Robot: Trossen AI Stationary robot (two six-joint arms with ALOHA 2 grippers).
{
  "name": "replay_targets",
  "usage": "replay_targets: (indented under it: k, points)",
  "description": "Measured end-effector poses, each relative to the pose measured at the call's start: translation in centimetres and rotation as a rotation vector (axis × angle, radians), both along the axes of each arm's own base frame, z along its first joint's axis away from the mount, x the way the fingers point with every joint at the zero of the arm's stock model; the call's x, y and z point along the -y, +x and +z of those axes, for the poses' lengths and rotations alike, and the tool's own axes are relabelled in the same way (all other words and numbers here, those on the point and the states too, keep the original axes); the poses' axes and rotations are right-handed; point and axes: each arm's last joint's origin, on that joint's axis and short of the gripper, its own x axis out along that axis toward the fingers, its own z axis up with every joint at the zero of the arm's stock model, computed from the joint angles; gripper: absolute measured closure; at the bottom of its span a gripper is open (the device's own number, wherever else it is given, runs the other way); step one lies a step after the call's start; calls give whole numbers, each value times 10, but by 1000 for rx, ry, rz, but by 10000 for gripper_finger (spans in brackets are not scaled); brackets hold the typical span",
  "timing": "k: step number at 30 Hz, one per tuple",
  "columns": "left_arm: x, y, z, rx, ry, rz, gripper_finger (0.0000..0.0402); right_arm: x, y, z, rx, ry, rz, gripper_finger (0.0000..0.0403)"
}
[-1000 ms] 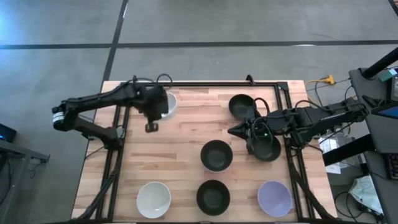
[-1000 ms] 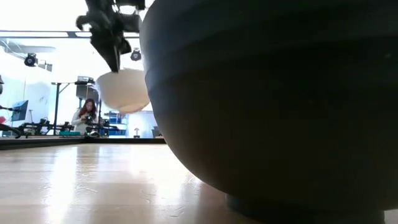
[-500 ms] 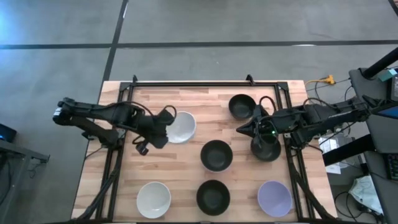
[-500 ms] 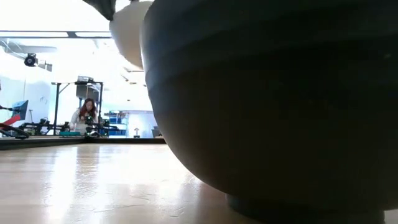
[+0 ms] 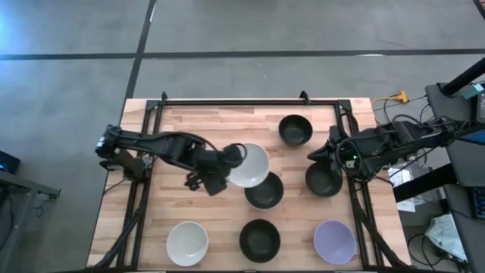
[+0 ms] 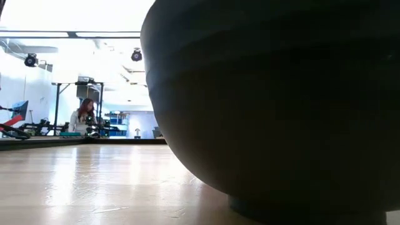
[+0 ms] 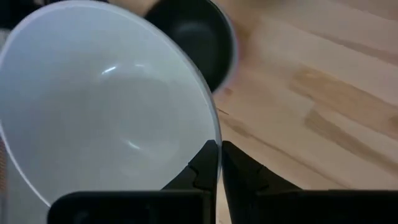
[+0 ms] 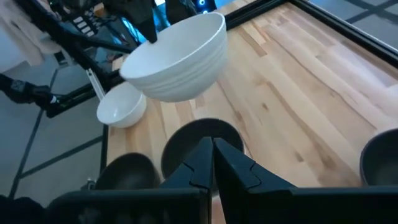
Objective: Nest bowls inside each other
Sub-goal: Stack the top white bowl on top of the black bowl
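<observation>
My left gripper [image 5: 233, 161] is shut on a white bowl [image 5: 250, 164] and holds it in the air over the far-left rim of the middle black bowl [image 5: 264, 189]. The right wrist view shows the white bowl [image 8: 180, 56] tilted above that black bowl [image 8: 202, 146]. My right gripper [image 5: 312, 154] is shut and empty, up above the table between two more black bowls [image 5: 295, 130] [image 5: 323, 179]. On their bases along the near edge stand a white bowl [image 5: 187, 243], a black bowl [image 5: 259, 240] and a lavender bowl [image 5: 334, 241]. My left gripper pinches the white bowl's rim [image 7: 213, 134], one finger inside the bowl and one outside. The fingers [image 8: 146, 22] come slanting down from the table's left side. The bowl is lifted clear of the table, tilted, with its opening still mostly upward.
The low view is nearly filled by a black bowl [image 6: 275, 100] standing right before the camera. A black frame rail [image 5: 242, 101] runs along the table's far edge. Cables and gear lie off the right edge [image 5: 424, 159]. A person [image 6: 84, 115] sits far behind the table.
My left gripper has carried the white bowl from the far left corner toward the table's middle, rising and rolling its wrist, so the bowl now hangs over the middle black bowl's rim. My right gripper has drawn back toward the right edge, still shut.
</observation>
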Motion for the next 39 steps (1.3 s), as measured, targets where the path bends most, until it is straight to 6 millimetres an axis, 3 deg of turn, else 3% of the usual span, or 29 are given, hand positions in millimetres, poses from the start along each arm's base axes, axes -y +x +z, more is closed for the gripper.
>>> replay_targets:
  k: [5, 16, 27, 39]
  points:
    - [7, 29, -5, -12, 43, -70, 402, -1, -6, -8, -17, -5, 19, 394]
    - [18, 78, -59, -162, 104, -144, 402, -2, -19, -19, -136, -27, 89, 394]
    - [24, 98, -86, -185, 46, -171, 401, 5, -37, -17, -117, -61, 120, 394]
    - [24, 100, -106, -234, 18, -182, 401, 11, -54, -13, -77, -50, 120, 394]
